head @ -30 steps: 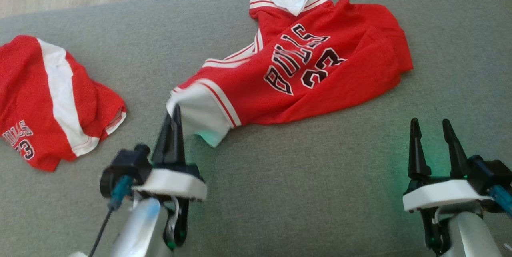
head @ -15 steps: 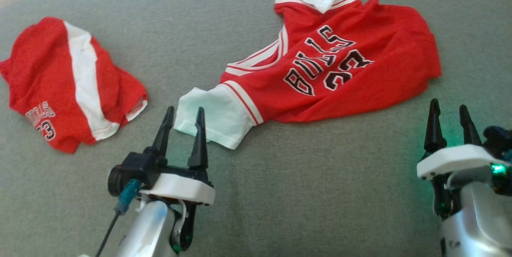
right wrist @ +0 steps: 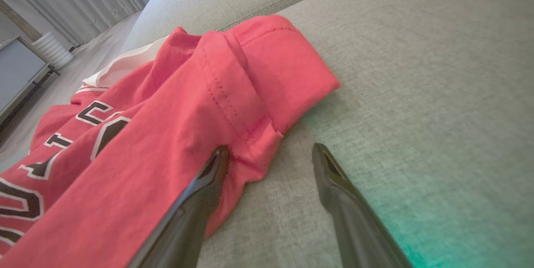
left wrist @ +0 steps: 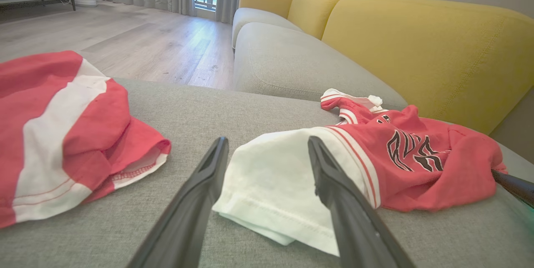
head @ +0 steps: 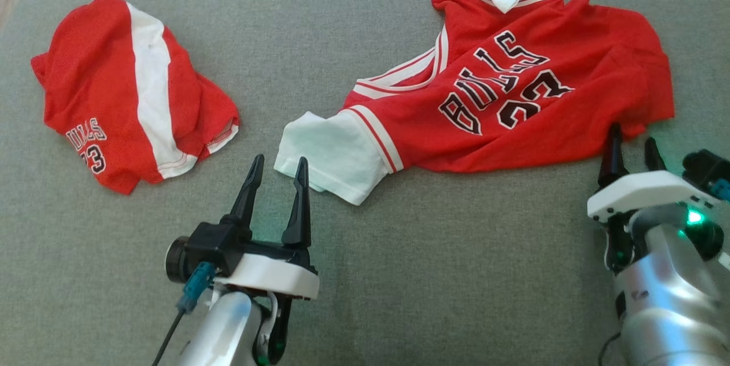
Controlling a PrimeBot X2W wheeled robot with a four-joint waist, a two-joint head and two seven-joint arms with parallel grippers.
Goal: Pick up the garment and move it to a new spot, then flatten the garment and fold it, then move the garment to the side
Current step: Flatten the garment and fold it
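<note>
Lying rumpled on the grey sofa seat (head: 428, 275), the red jersey (head: 530, 121) shows its lettering and number face up, with its white sleeve (head: 333, 155) stretched out toward the robot's left. The left gripper (head: 279, 159) hovers just short of that sleeve's edge, fingers spread wide and holding nothing. The right gripper (head: 632, 135) stands at the jersey's opposite lower corner, likewise spread wide and empty. One of its fingers (right wrist: 200, 201) crosses in front of the red hem, though whether it touches the cloth cannot be told, and the other is over bare cushion. Red shorts (head: 131, 92) lie crumpled well apart from the jersey, beyond its white sleeve.
</note>
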